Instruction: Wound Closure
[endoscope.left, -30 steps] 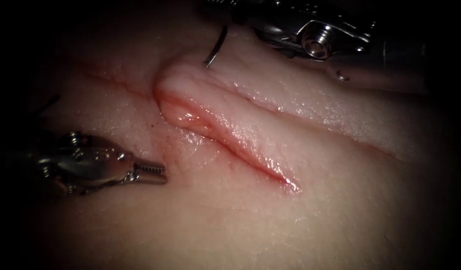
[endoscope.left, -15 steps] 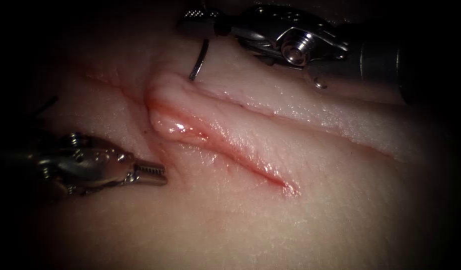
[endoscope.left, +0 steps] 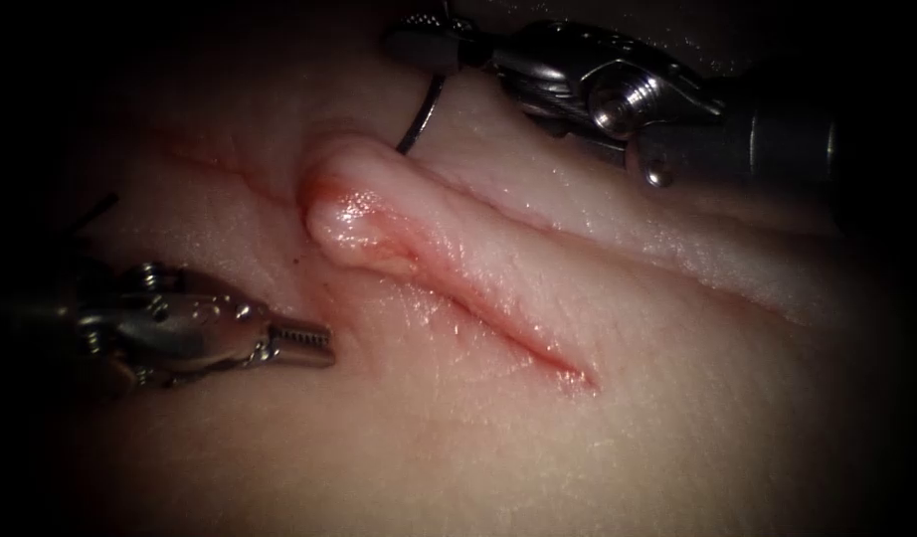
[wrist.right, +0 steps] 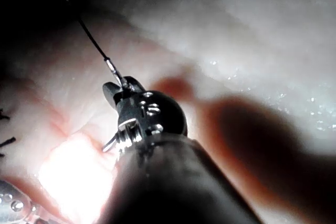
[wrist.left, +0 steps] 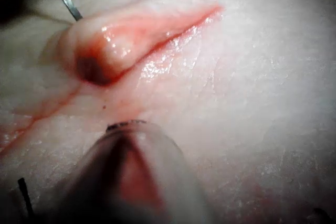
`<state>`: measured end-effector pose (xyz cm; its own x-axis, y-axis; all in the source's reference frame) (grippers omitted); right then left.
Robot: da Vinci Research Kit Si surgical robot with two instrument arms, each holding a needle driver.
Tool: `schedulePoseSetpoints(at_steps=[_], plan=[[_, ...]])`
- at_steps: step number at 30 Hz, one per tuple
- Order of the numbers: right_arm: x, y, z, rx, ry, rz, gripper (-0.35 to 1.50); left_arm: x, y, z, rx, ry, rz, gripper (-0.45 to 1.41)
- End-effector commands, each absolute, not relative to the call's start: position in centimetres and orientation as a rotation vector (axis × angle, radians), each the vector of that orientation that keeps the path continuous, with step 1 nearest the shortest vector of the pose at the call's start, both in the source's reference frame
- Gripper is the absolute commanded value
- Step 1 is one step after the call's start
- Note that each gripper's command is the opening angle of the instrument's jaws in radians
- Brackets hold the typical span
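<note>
Needle [endoscope.left: 424, 117]: dark thin curve, upper centre of endoscope view, pinched near its tail end by right tool [endoscope.left: 431, 46]; its lower end meets the raised edge of tissue [endoscope.left: 677, 418] on right side of cut [endoscope.left: 498, 323]. Left tool [endoscope.left: 304, 341] at lower left, jaws pressed together, holding nothing. Count: 1 needle, 2 tools, 1 cut w/ red fluid [endoscope.left: 364, 214].

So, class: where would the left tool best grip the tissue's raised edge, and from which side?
Probably its rounded end, from the cut's left, where the left pincer lies shut and empty. The raised edge folds up there; the needle, held near its rear in the right pincer, enters the tissue behind it.
</note>
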<state>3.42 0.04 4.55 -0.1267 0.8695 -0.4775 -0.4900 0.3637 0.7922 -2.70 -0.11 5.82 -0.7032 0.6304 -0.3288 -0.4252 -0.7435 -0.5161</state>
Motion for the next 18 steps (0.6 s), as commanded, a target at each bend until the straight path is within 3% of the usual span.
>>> schedulePoseSetpoints(at_steps=[1,18], plan=[[3.47,0.05,4.55,0.428,1.182,1.256,-0.35,-2.75,-0.15,5.88,-0.665,-0.549,2.396,0.07],[3.61,0.02,4.36,0.535,1.101,1.375,-0.35,-2.75,-0.15,5.88,-0.664,-0.548,2.403,0.07]])
